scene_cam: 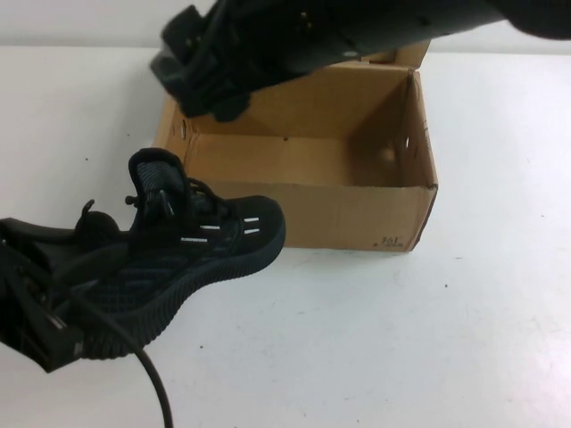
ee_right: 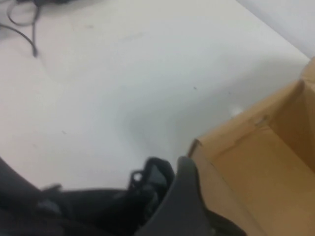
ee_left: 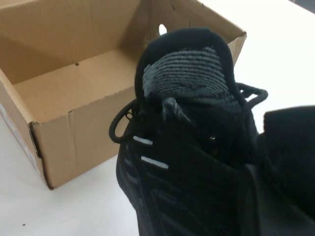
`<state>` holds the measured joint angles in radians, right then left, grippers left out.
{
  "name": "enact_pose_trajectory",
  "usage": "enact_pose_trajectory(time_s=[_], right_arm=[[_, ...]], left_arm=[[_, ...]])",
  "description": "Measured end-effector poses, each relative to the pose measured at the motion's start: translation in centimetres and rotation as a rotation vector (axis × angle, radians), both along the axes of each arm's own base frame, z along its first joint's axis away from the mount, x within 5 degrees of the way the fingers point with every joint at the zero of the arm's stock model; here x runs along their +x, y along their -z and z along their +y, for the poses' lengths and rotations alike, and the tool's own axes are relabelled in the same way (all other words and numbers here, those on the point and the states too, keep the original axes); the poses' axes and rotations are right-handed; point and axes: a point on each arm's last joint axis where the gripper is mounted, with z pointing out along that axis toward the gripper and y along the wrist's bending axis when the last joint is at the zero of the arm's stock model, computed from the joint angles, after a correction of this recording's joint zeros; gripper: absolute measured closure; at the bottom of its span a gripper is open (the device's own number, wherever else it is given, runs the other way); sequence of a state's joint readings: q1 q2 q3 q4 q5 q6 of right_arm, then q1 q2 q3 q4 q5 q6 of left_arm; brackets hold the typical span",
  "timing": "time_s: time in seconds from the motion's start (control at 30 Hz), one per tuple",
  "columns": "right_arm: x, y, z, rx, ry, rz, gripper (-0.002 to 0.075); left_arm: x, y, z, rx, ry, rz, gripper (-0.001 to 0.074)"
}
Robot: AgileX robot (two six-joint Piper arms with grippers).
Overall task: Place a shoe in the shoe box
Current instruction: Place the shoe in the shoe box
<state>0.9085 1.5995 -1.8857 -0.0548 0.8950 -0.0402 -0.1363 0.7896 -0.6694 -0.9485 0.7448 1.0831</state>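
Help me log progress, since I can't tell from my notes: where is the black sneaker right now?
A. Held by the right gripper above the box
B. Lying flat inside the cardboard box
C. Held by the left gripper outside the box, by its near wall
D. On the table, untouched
C: the left gripper holds the shoe outside the empty shoe box; the right gripper hangs over the box's far left corner.

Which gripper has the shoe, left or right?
The left gripper, raised beside the shoe box, holds the shoe; the right gripper hovers over the box's back-left corner.
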Motion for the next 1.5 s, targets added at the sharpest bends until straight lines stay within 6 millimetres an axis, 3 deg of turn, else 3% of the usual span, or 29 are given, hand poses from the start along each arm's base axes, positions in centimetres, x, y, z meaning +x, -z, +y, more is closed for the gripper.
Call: enact_pose_trajectory(time_s=[0.23,0.4,0.6,0.83,1.07,1.3,1.5], right_arm=[[-1.0,-0.4,-1.5,-0.164,-0.089,-0.090,0.0238],[-1.7,0.3,-2.4,-0.343,-0.191,-0.104,0.0253],[-1.9,1.7,-3.2,-0.496,-0.251,-0.080,0.0283],[-3.3,1.8,-5.3,-0.488,-0.270,-0.055,0.0293],[-7.3,0.2,-8.4,-0.385,-0.371,-0.080,0.0293],[-9.5,2.7,-9.7,-0.360,-0.455,-0.028,0.0279],[-8.8,5.4,-9.2,-0.355,-0.433,-0.055,0.0236]], left_arm=[[0.1,-0.1,-0.1,0.001,0.018,-0.020,0.0703],[0.7,0.2,-0.7,0.033,0.111,-0.015,0.0703],[1.4,-2.2,-1.7,0.076,0.313,-0.071,0.0703],[1.0,-4.7,-2.2,0.197,0.564,-0.154,0.0705],[0.8,-5.3,-2.1,0.241,0.606,-0.178,0.0705],[0.9,-5.2,-2.1,0.245,0.606,-0.179,0.0705],[0.3,-5.6,-2.1,0.241,0.605,-0.202,0.0705]])
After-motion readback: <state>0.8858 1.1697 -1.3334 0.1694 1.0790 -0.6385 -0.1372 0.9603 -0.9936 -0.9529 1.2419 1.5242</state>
